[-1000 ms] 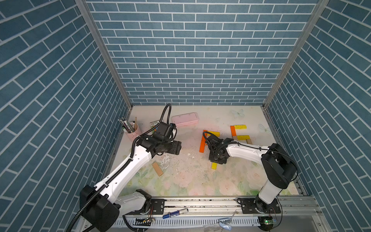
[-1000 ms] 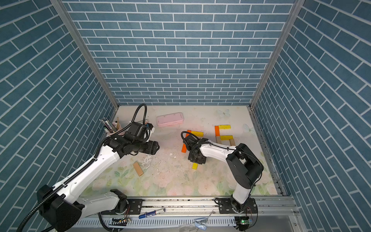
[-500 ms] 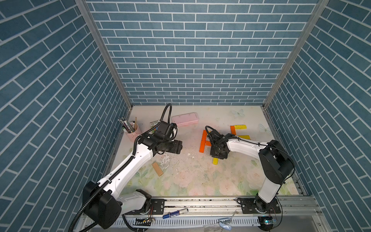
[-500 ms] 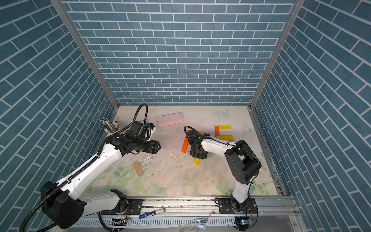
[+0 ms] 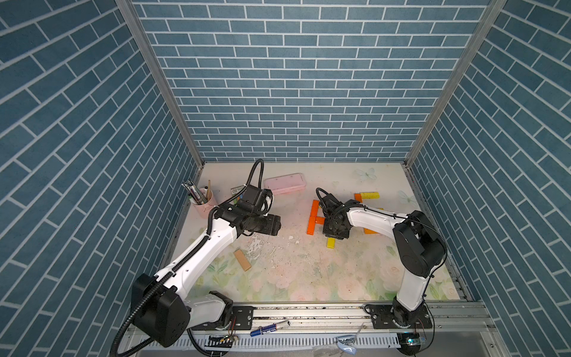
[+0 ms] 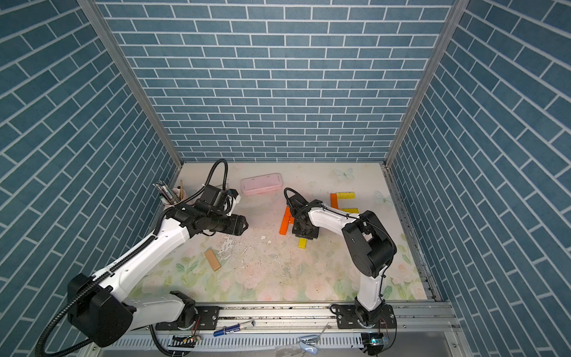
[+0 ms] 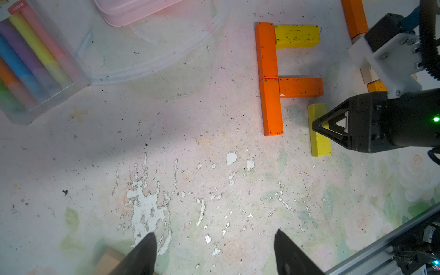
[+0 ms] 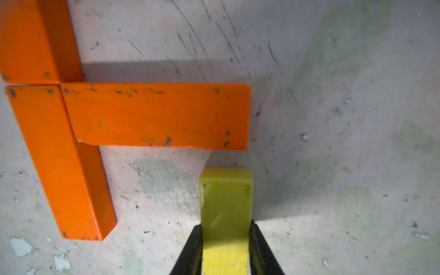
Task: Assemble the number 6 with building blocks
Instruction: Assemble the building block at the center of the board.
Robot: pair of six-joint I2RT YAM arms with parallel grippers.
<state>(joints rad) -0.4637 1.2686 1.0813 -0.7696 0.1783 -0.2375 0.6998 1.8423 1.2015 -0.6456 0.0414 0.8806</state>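
Two orange building blocks [image 7: 269,78] lie end to end as an upright stroke. A yellow block [image 7: 296,36] juts from its top and an orange bar [image 8: 157,116] from its middle. My right gripper [image 8: 226,228] is shut on another yellow block [image 8: 226,202], held lengthwise just short of the orange bar's free end and low over the mat. That held block [image 5: 331,243] also shows in both top views. My left gripper [image 7: 214,234] hangs open over bare mat, left of the figure. A tan block [image 5: 242,260] lies near it.
A pink case [image 5: 285,183] sits at the back, with a clear pack of chalk sticks [image 7: 33,62] and a pen cup [image 5: 202,201] at the back left. More orange and yellow blocks [image 5: 370,195] lie at the back right, partly behind the right arm.
My right gripper has carried the yellow block a little toward the back, closer to the end of the orange bar. The left arm has hardly moved.
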